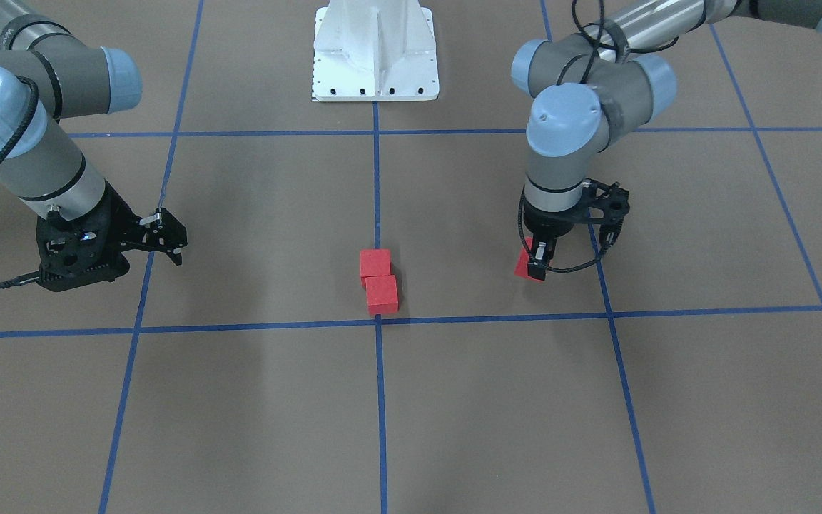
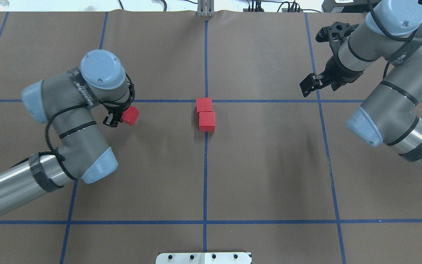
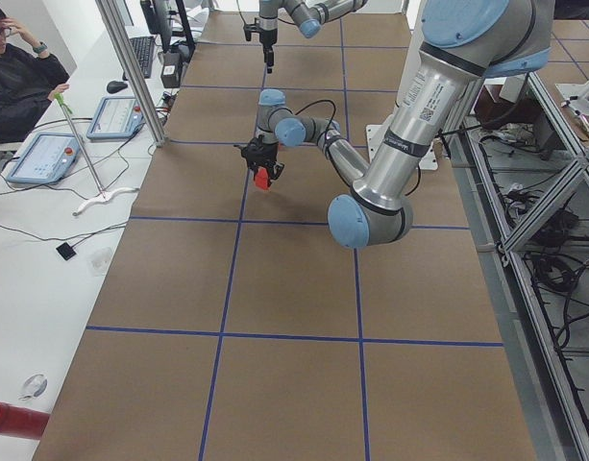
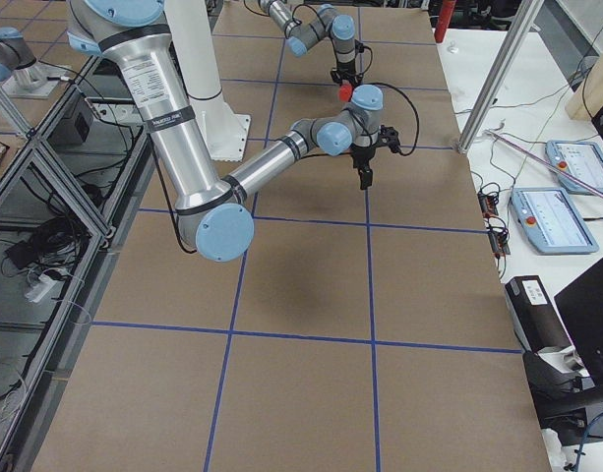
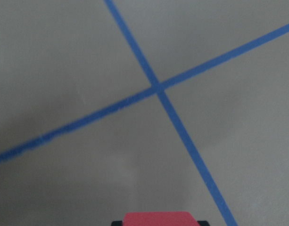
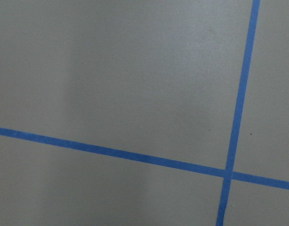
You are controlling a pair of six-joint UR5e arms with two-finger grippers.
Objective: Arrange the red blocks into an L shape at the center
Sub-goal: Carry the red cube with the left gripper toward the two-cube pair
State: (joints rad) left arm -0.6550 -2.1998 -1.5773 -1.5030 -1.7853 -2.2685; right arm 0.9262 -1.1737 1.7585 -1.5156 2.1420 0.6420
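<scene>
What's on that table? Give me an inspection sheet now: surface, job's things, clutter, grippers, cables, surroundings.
Surface: brown gridded surface, blue tape lines.
Job's things: first red block touches second red block, slightly offset, beside the center; third red block in left gripper.
Clutter: nothing seen.
Grippers: left gripper shut on third red block; right gripper empty, opening unclear.
Cables: black cable loops at the left wrist.
Surroundings: white base plate; person at side desk.

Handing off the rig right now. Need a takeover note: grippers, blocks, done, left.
Left gripper: shut on the third red block, out on the left side.
Right gripper: empty, opening unclear, out on the right side.
Other two red blocks: touching in a row, just robot-side of the centre crossing.
Done: two placed. Left: set the third beside one end to make the L.
</scene>
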